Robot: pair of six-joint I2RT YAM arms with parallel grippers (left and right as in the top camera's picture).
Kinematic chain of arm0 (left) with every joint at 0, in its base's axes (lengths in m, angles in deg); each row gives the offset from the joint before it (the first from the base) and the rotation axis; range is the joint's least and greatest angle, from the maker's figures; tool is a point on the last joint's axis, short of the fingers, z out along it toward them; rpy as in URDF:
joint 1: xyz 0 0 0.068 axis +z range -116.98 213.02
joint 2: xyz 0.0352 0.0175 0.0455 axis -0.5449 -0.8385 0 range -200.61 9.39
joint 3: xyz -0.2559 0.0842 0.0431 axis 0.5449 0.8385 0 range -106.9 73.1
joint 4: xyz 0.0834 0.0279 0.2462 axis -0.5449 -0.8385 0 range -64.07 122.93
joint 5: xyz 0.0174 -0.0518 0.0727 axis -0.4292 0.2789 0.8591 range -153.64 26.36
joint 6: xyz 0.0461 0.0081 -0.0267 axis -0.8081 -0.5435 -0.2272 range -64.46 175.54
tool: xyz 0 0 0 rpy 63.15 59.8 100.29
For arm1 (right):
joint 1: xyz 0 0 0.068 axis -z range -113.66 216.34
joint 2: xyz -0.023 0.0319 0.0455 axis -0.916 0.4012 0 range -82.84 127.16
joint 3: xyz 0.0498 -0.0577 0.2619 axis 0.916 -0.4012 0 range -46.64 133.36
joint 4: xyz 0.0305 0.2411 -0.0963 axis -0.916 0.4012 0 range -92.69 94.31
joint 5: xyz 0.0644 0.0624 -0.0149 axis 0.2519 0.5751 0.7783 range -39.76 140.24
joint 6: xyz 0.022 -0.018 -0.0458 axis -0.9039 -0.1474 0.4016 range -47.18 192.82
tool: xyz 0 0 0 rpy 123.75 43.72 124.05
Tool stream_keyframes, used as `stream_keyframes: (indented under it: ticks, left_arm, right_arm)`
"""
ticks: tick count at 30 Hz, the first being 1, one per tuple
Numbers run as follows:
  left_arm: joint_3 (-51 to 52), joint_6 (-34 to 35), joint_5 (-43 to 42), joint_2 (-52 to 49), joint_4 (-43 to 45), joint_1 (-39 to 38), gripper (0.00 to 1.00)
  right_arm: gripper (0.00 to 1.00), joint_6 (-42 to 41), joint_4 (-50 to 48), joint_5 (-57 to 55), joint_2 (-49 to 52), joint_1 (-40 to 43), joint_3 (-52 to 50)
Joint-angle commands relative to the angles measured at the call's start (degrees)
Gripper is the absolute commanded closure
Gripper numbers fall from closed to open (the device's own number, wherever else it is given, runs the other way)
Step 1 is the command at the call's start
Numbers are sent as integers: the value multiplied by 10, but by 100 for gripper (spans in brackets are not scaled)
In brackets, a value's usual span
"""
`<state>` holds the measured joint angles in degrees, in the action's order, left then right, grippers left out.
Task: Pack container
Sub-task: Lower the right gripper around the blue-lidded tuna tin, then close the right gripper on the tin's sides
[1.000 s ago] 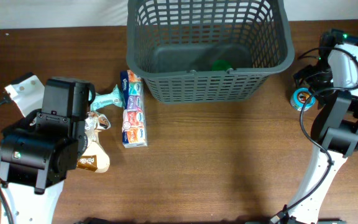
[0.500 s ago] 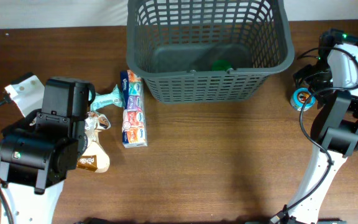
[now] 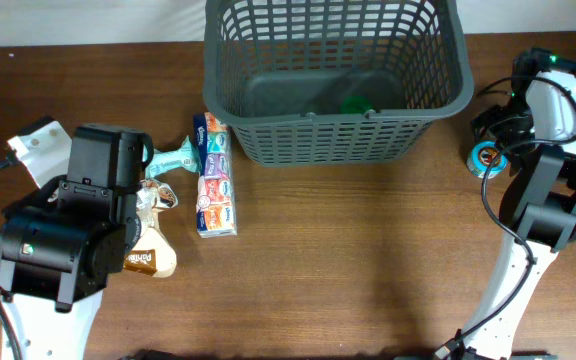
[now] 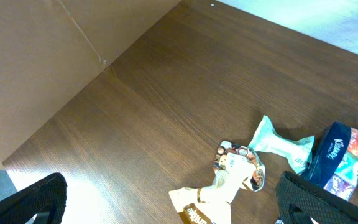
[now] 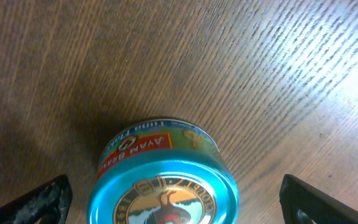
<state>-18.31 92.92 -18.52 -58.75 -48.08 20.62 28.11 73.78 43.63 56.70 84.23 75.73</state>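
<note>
Basket (image 3: 328, 135) sits far centre of table (image 3: 368, 250). L gripper (image 4: 173, 198) spread wide, empty, above snack bag (image 4: 229, 174). R gripper (image 5: 176, 198) spread wide, straddling tuna can (image 5: 163, 186), right of basket.

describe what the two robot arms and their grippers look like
The left arm is bulky black boxy housings over a white lower link, with a black cable beside it. The right arm has white links, black joints, looping black cables and a green light on top. The left gripper and right gripper have dark blunt fingers; one on the right looks scuffed pale.
</note>
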Motion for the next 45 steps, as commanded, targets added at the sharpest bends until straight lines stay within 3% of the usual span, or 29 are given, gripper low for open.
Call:
stream_keyframes:
  ticks: [1,45]
  left_arm:
    - [-6,8,12,0,-1,3,0]
    - [-6,8,12,0,-1,3,0]
  right_arm:
    - [1,10,-5,0,15,-8,-9]
    - [1,30,-58,1,15,-21,-52]
